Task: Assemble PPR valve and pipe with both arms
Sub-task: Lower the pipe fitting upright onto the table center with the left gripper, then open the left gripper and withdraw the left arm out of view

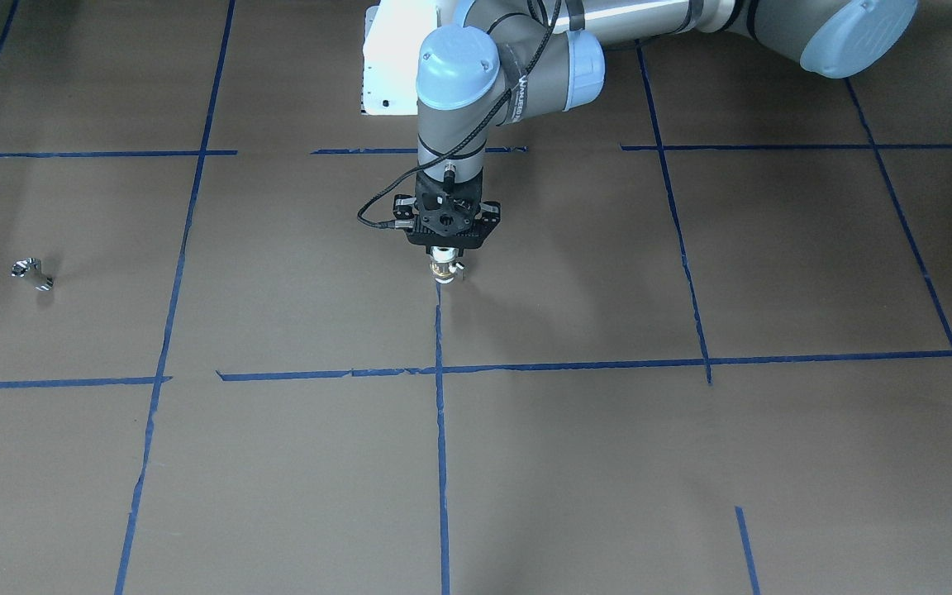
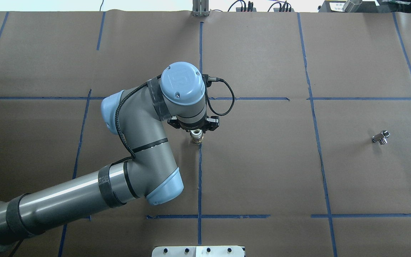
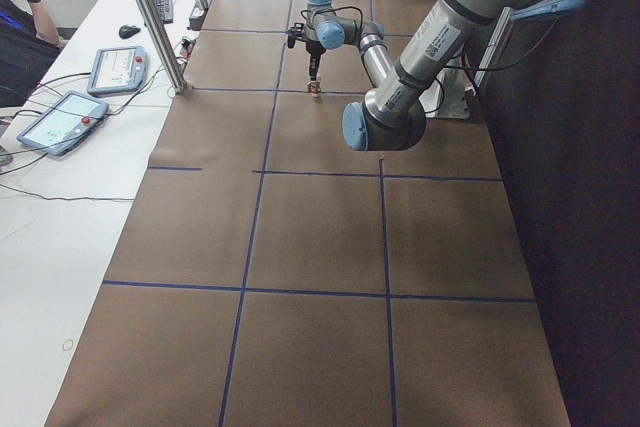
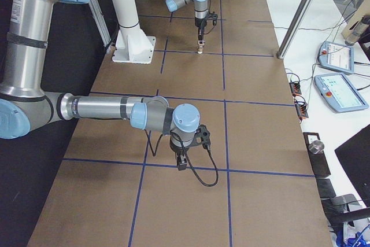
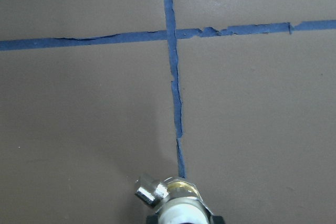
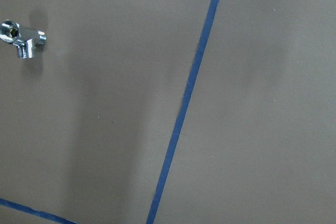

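Note:
My left gripper (image 2: 194,130) points straight down over the middle of the table and is opening around the PPR valve (image 2: 196,137). The valve (image 1: 443,266) stands upright, with its brass middle and small side stub showing below the fingers, at or just above the paper. The left wrist view shows the valve (image 5: 176,203) at its bottom edge. The chrome pipe (image 2: 380,137) lies alone far off on the robot's right side (image 1: 32,273), and shows in the right wrist view (image 6: 23,39). My right gripper (image 4: 181,163) shows only in the exterior right view, hanging above the paper; I cannot tell whether it is open or shut.
Brown paper with blue tape grid lines (image 2: 199,178) covers the table. The white robot base plate (image 2: 198,251) sits at the near edge. Metal posts (image 3: 150,17) and teach pendants (image 4: 335,91) stand on the side bench beyond the paper.

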